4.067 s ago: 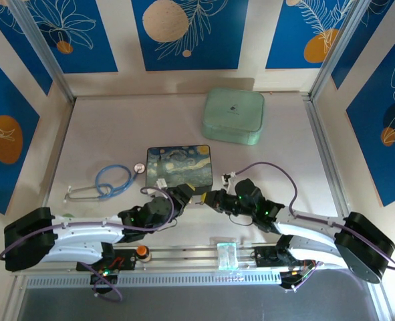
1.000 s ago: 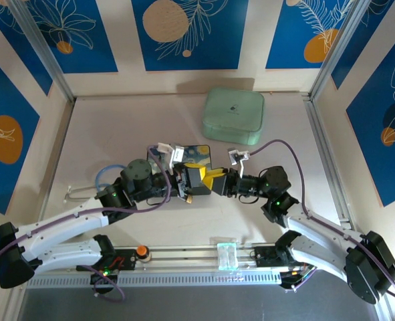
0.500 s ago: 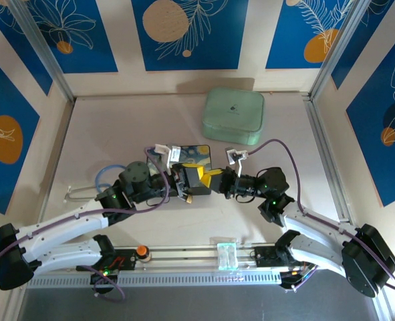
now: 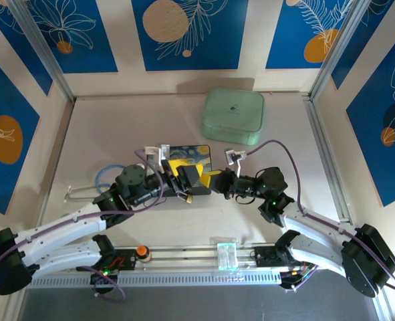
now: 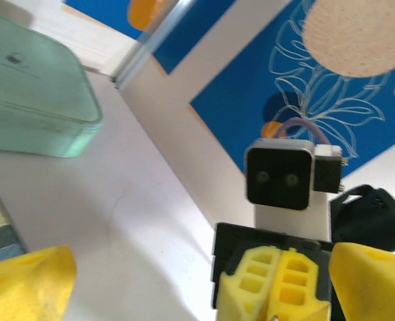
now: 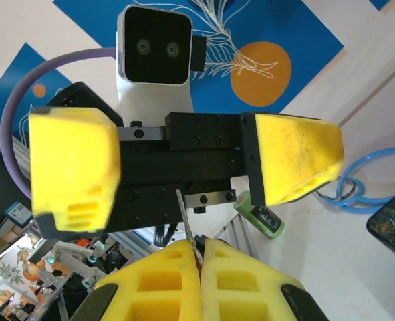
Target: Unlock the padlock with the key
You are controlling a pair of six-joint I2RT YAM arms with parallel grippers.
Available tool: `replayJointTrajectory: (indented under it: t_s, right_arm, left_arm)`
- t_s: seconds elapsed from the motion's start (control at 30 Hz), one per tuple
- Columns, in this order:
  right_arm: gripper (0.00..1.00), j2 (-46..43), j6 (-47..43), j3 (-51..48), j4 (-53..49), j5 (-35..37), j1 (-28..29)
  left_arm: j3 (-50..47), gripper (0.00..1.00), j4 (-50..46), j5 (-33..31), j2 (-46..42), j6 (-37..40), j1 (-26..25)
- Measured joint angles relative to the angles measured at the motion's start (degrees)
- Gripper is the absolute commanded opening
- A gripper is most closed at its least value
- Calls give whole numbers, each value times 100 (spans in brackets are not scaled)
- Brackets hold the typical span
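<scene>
Far centre of your table: mint-green rounded case, lying flat, close to the starry-night tin's far-right corner. Mid-table, nearer you: starry-night tin, partly hidden from above, its far and right edges showing. Left of the tin you have the stethoscope, blue tubing looped, metal ear tubes pointing left. Blue floral wall panels stand round three sides.
</scene>
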Motion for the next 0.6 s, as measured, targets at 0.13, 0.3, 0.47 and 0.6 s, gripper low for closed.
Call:
replayJointTrajectory:
  t_s: [0.13,0.3,0.47,0.6]
  right_arm:
    - [1,-59,-140,0,-743,118,-4]
    - [0,-223,-389,24,-2015,404,-68]
    - [1,-238,-586,37,-3071,673,-109]
    - [1,-321,-610,20,-3462,776,-103]
  left_arm:
    - [13,99,-933,-756,-306,-380,0]
    - [-164,93,-1788,-1368,-356,-1172,-101]
    - [-516,86,-2323,-2015,-68,-1967,-682]
    - [-719,83,-2424,-2608,345,-2605,-1314]
